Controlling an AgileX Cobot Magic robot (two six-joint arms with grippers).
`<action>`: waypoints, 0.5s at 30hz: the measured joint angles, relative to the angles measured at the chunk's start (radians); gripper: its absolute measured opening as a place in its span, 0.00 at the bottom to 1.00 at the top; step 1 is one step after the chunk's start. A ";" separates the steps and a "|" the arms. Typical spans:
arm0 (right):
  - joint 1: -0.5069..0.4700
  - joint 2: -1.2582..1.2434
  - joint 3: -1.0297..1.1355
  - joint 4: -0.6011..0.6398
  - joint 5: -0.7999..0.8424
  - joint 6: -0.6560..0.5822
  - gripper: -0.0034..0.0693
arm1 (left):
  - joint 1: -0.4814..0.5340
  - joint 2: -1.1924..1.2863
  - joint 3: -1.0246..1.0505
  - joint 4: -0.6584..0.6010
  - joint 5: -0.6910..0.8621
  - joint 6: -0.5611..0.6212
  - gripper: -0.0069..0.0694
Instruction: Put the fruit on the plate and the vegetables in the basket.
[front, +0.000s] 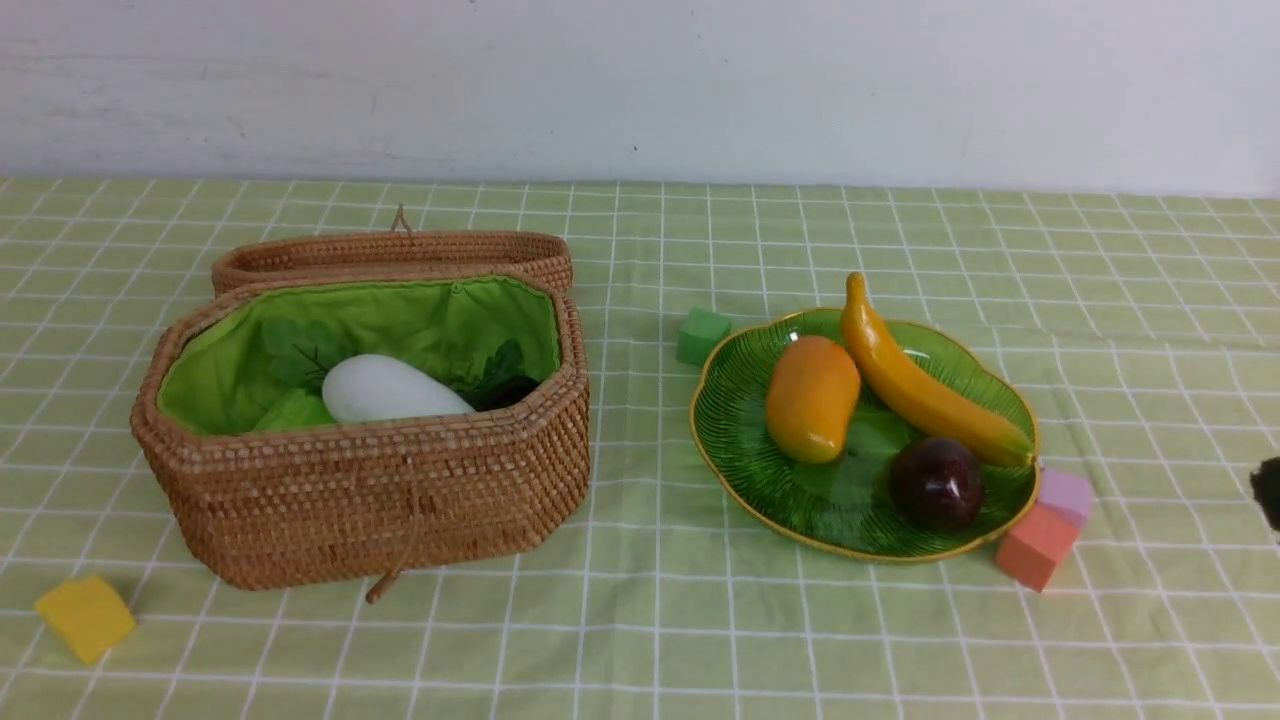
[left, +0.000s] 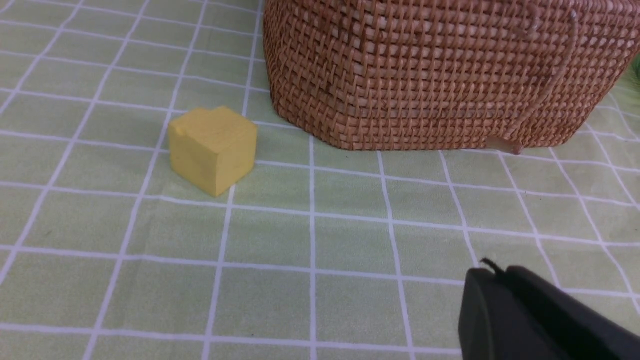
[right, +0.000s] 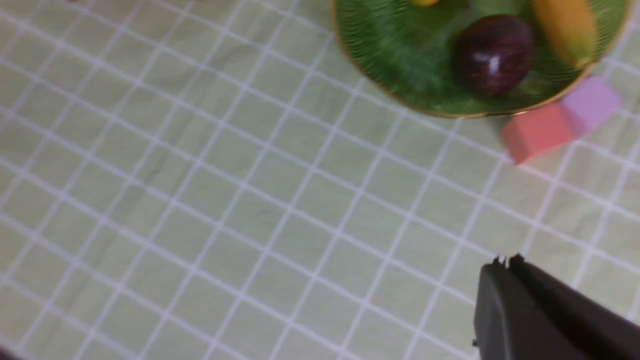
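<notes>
On the green plate (front: 740, 440) lie the orange-yellow mango (front: 812, 397), the long banana (front: 925, 385) and the dark maroon ball (front: 936, 483). The wicker basket (front: 400, 490) stands open at the left, lid (front: 390, 252) behind it. Inside show the white oval (front: 388, 390), a light-green piece (front: 292, 412) and green leaves (front: 305, 350); other vegetables are hidden. My left gripper (left: 492, 272) is shut and empty, over the cloth near the basket (left: 440, 75). My right gripper (right: 505, 262) is shut and empty, near the plate (right: 400, 65) and maroon ball (right: 492, 52). Its dark tip (front: 1268, 492) shows at the right edge.
Foam cubes lie about: yellow (front: 85, 617) at the front left, also yellow (left: 212, 147) in the left wrist view, green (front: 702, 335) behind the plate, pink (front: 1065, 495) and salmon (front: 1037, 545) against the plate's front right rim. A checked green cloth covers the table.
</notes>
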 joint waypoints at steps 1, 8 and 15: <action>-0.024 -0.022 0.031 -0.015 -0.036 0.006 0.03 | 0.000 0.000 0.000 0.000 0.000 0.000 0.11; -0.241 -0.256 0.342 -0.119 -0.377 0.078 0.04 | 0.000 0.000 0.000 0.000 0.000 0.000 0.12; -0.347 -0.530 0.726 -0.152 -0.657 0.083 0.05 | 0.000 0.000 0.000 0.000 0.000 0.000 0.13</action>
